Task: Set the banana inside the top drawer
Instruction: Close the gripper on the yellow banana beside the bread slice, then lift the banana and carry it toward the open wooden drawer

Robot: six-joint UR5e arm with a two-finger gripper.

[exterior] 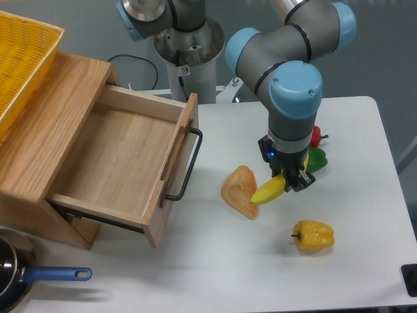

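Holding the banana (270, 190) between its closed fingers, the gripper (290, 180) hangs over the bench (365, 130), with one end of the fruit sticking out to the side toward a wedge of bread (240, 191) that lies just beside it. So the grasp looks done; the banana is lifted off the surface. The top drawer (124, 163) stands pulled out and empty, well apart from the gripper, past the bread, with its black handle (186, 166) facing the gripper. What remains, by my reading, is the carry across, the lowering into the drawer and the release. A yellow bell pepper (313, 235) sits near the gripper on the front side
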